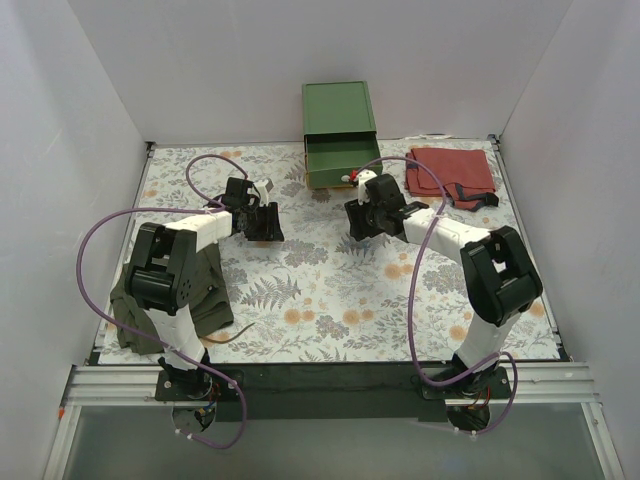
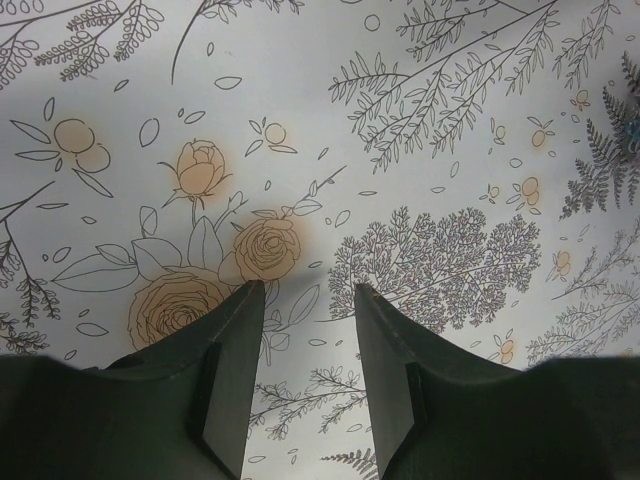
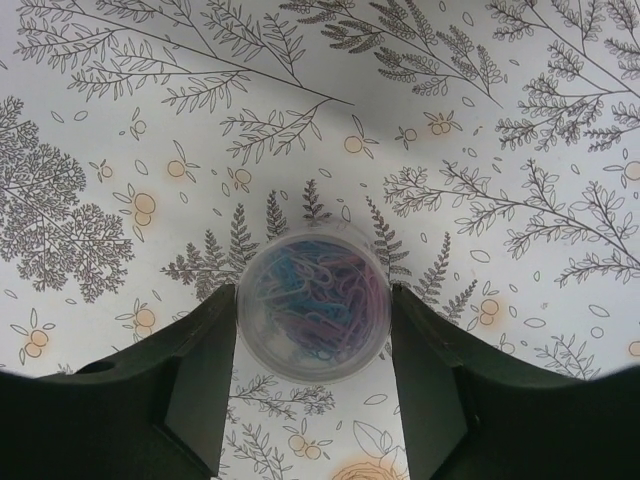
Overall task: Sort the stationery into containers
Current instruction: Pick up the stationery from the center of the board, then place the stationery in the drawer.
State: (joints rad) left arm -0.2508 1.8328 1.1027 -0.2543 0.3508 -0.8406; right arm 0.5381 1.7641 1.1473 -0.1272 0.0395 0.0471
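Counter [image 1: 330, 300]: white sheet printed with ferns and roses, boxed in by plain white walls [image 1: 250, 60] on three sides.
Green box [image 1: 338, 103]: sitting at the middle of the far edge, with its drawer [image 1: 338, 178] pulled out toward the arms, mouth open to the camera above.
Right gripper [image 3: 313, 292]: out beyond the middle of the counter, just short of the drawer front and a touch toward the right edge. And it's got something, jaws closed in on it from both sides.
Tub of paper clips [image 3: 312, 330]: small, clear and round, packed with blue, pink and purple clips. It's pinched squarely between the right fingers [image 3: 200, 380], both pads touching its wall. Resting on the counter or hanging above it? Cannot tell.
Left gripper [image 2: 308, 287]: left of centre, about as far out as its partner, pointing down at the print. Jaws a narrow way apart, nothing between them but flowers on the sheet.
Red cloth [image 1: 452, 172]: folded in the far right corner, near the box.
Olive cloth [image 1: 200, 295]: bunched by the left edge toward the near corner, partly under the left arm.
Purple cables [image 1: 100, 260]: looping off both arms.
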